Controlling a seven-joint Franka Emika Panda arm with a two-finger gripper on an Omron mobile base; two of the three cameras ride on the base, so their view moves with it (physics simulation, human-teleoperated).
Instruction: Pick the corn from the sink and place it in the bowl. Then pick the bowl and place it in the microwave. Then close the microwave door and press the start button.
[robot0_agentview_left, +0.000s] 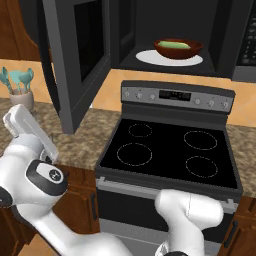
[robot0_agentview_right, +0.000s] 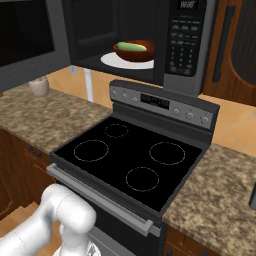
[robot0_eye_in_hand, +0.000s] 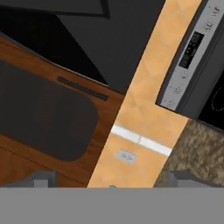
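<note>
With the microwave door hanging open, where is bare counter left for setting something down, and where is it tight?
Bare granite counter runs between the utensil jar and the stove; another bare stretch lies right of the stove. It is tight under the open microwave door, and the turntable carries the bowl.

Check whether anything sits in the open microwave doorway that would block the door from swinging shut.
Nothing visible does. The bowl with the corn sits well inside on the turntable, and the microwave door hangs open at left.
</note>
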